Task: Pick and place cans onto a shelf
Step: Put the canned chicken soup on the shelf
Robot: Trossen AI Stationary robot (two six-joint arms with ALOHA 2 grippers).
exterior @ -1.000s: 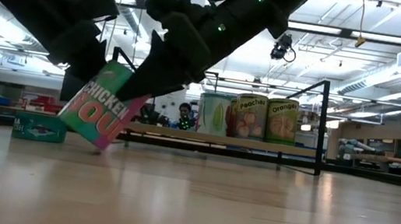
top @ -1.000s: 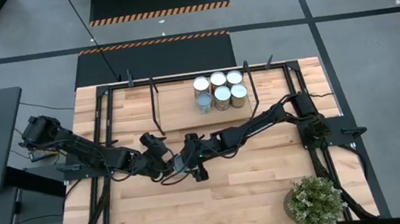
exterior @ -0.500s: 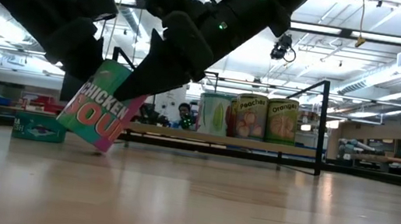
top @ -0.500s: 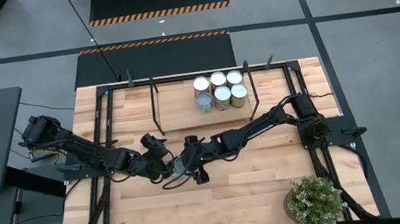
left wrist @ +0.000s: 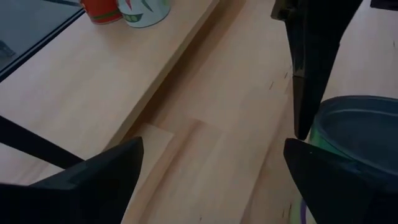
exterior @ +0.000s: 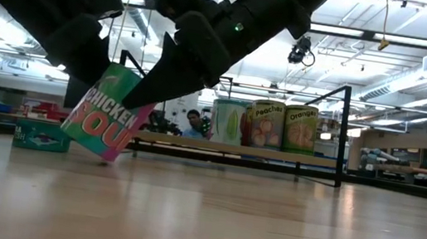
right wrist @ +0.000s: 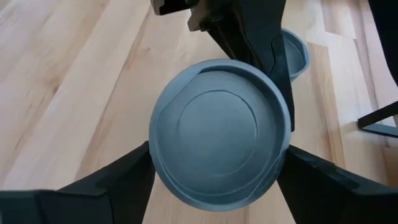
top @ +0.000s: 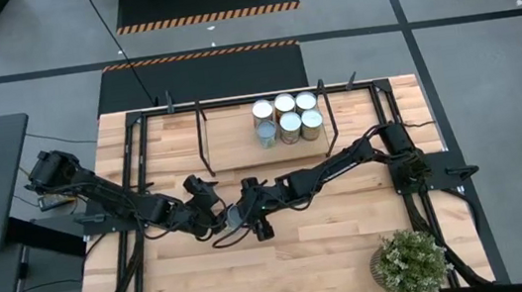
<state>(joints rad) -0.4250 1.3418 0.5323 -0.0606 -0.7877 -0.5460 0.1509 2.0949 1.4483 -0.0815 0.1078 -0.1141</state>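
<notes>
A tilted can labelled chicken soup (exterior: 105,117), with a grey round top (right wrist: 221,146), stands mid-table between my two grippers. My right gripper (right wrist: 217,155) straddles it from the table's right side and is shut on it. My left gripper (left wrist: 214,180) comes from the left and is wide open, with the can (left wrist: 357,127) by one of its fingers. Several cans (top: 287,118) stand upright on the light-wood shelf (top: 240,139) at the far edge. A low teal tin (exterior: 42,136) sits flat on the table just left of the soup can. My right gripper pinches the can's side wall just under the top rim (right wrist: 152,163), one finger on each opposite side. The fingers slant down from the table's right. The can is tilted and only its lower edge (exterior: 105,157) is on the table. My left gripper has one finger (right wrist: 273,74) lying along the can's side wall on its left; the other finger is clear of the can. Which face of the finger meets the can is hidden.
A potted plant (top: 410,262) stands at the near right corner. The shelf's black rod frame (exterior: 344,134) rises at the far side. The cans fill the shelf's right part, and bare board (left wrist: 81,74) lies to their left. Bare tabletop lies toward the near edge.
</notes>
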